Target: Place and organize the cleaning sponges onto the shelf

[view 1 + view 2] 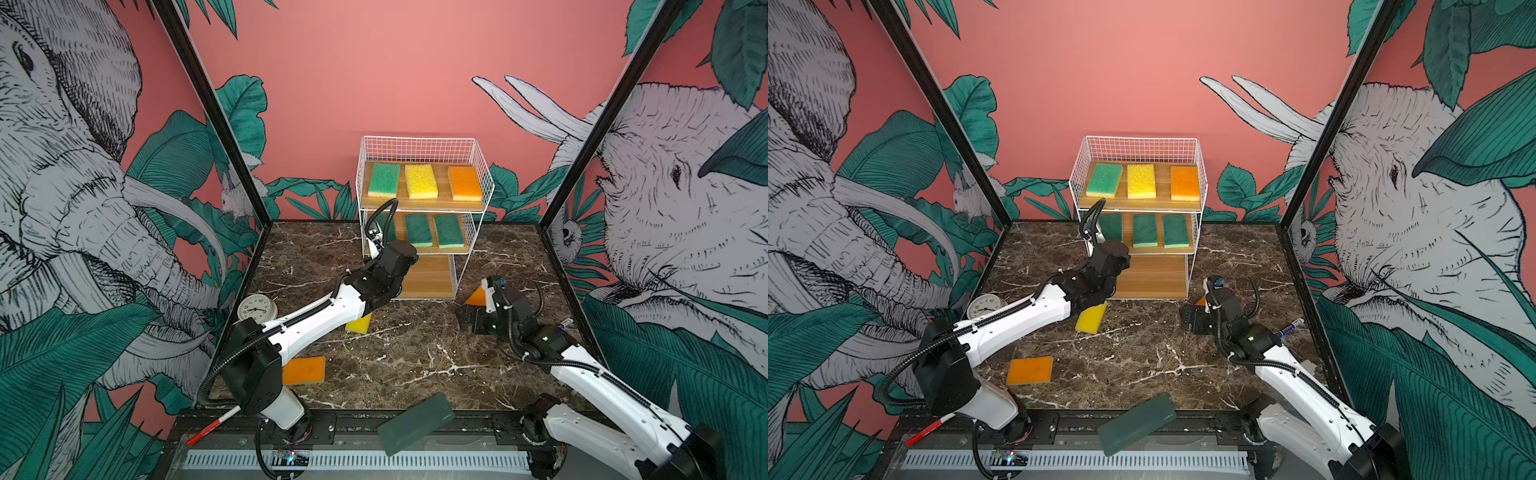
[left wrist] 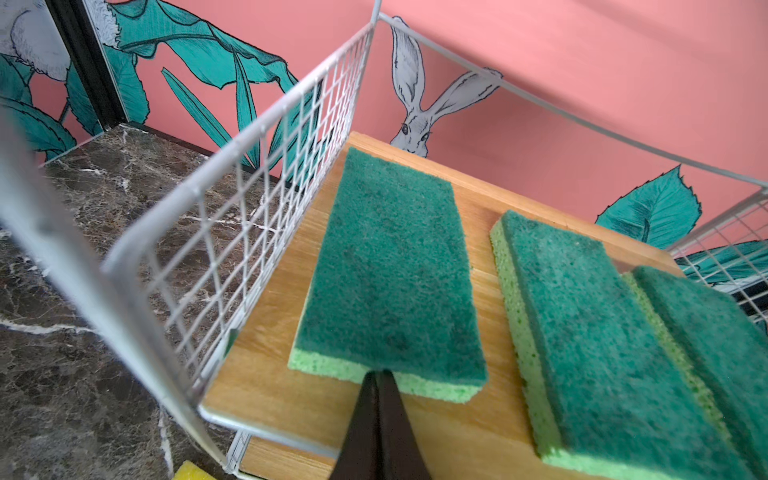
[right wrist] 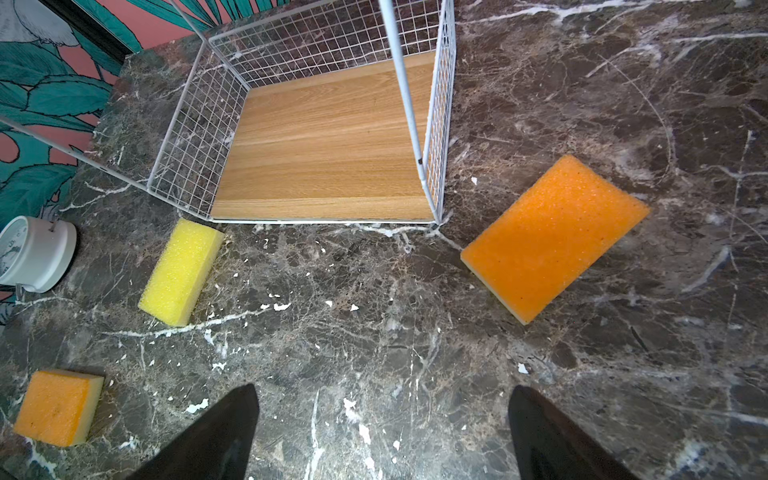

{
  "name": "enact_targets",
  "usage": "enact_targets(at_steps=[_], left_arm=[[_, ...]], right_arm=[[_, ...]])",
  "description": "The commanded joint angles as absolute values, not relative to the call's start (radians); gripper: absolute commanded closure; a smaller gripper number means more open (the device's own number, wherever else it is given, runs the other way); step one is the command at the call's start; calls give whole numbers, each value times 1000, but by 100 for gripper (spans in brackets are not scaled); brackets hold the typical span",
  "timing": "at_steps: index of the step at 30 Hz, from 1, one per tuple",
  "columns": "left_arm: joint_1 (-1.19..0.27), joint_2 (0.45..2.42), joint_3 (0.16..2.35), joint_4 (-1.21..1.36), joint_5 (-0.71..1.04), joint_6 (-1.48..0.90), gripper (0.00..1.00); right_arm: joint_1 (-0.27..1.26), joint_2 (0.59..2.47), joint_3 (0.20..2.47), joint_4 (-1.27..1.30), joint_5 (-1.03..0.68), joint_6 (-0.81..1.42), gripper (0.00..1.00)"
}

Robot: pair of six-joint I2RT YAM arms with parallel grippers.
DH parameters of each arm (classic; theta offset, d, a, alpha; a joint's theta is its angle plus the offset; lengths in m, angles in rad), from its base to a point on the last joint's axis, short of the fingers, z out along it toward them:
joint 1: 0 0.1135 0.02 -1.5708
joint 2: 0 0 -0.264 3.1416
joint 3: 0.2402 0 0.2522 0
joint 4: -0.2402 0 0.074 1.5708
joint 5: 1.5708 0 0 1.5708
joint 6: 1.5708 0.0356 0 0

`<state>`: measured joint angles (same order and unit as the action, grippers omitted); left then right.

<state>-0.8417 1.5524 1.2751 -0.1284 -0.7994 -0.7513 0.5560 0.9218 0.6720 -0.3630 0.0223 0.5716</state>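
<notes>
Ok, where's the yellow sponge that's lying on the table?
In both top views the yellow sponge lies left of centre on the table, just before the shelf, partly under the left arm.

Left arm: stretches from the near left corner of the tabletop towards the middle of its far edge, forearm rising.
Left wrist: lifted well above the tabletop, pointing at the far edge.
Left gripper: dark fingers pressed together, no gap between the tips.
Right arm: comes in from the near right corner, folded low over the right side.
Right wrist: tipped downward.
Right gripper: spread wide, holding nothing, aimed down at the tabletop.
</notes>
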Motion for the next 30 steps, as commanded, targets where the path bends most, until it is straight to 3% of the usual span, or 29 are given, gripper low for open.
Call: enact_targets(at_steps=[1,19,24,30], left_arm=[[-844,1539,1292,-138,-842,-770,95],[-991,1357,1211,-237,-974,-719,89],[-998,1216,1161,-431,-961,-795,81],[-997,1039,1152,-769,-922,-867,62]], right_arm=[[552,904,657,-337,37,560,4],[552,905,679,-370,49,558,2],[552,932,713,-435,72,559,1],[552,979,739,-500,103,576,0]])
